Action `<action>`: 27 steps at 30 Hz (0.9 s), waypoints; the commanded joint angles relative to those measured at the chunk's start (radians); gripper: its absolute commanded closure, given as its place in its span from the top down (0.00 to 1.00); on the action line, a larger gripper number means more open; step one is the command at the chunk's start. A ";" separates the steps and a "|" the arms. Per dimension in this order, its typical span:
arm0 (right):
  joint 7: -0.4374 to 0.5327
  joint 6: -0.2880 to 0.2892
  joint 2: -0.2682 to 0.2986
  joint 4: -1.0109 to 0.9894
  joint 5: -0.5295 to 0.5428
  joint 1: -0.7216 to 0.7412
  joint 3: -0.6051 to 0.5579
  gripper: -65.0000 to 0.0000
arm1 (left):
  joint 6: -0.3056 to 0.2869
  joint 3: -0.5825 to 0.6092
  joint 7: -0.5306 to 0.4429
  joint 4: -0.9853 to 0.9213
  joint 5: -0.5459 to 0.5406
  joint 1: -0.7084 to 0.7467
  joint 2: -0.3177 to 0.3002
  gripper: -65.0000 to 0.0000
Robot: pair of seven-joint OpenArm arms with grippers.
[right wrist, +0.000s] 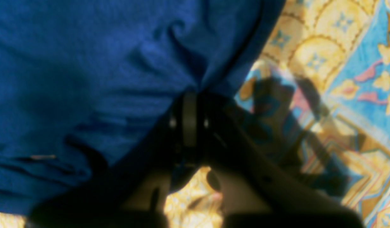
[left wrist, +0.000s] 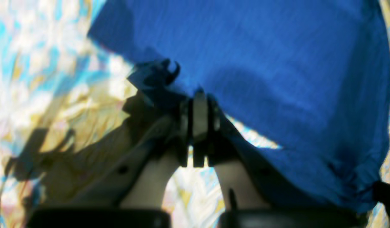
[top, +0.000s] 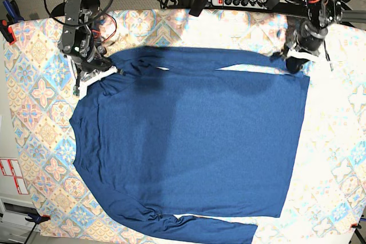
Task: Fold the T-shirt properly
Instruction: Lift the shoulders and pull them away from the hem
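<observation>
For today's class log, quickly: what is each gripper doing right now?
Left gripper: closed, pinching the T-shirt.
Right gripper: closed, pinching the T-shirt too.

Patterned tablecloth (top: pixel 37 101) under dark-blue T-shirt (top: pixel 200 135)

Both my arms are in the base view, coming in from its upper edge and set well apart. My left arm (top: pixel 326 12) reaches down on the right side of that view, ending in the left gripper (top: pixel 290 68), angled inward. My right arm (top: pixel 86 21) reaches down on the other side, to the right gripper (top: pixel 117 72), which also slants toward the middle. From each wrist camera I see dark fingers converging in the centre, the jaws drawn together on both. The finger tips on my right side look dim and blurred.
</observation>
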 commanded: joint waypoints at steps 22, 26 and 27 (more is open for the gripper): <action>0.026 0.003 0.006 -0.075 0.005 0.171 -0.001 0.00 | -0.009 -0.067 -0.007 -0.226 0.108 -0.295 -0.005 0.00; 0.026 0.003 0.006 -0.075 0.004 0.172 -0.001 0.00 | -0.006 -0.075 0.025 -0.235 0.108 -0.274 -0.008 0.13; 0.026 0.003 0.006 -0.075 0.004 0.172 -0.001 0.00 | -0.006 -0.076 0.047 -0.235 0.107 -0.272 -0.008 0.20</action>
